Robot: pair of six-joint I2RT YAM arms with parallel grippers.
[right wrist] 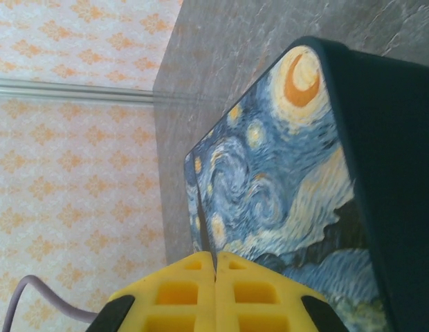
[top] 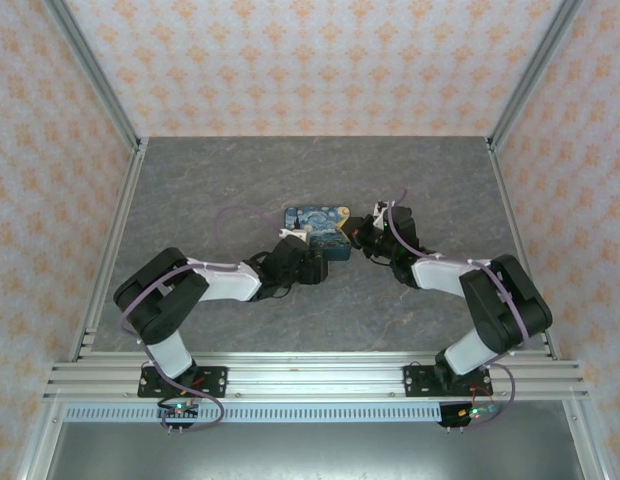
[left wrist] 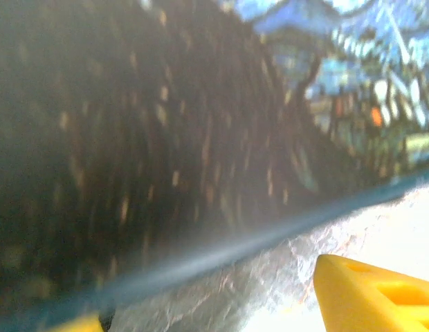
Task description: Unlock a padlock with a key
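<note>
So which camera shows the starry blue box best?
The right wrist view: the box is close and sharp there, with its moon and swirls clear. The top external view shows it small, from far above. The left wrist view has it very close and blurred.

The left arm (top: 225, 282) and right arm (top: 455, 272) rise from the lower corners of the top view and bend inward toward mid-frame. The left gripper (top: 296, 240) has its yellow fingers (left wrist: 373, 297) spread apart. The right gripper (right wrist: 214, 261), at the bottom of its wrist view, has its jaws pressed together.
</note>
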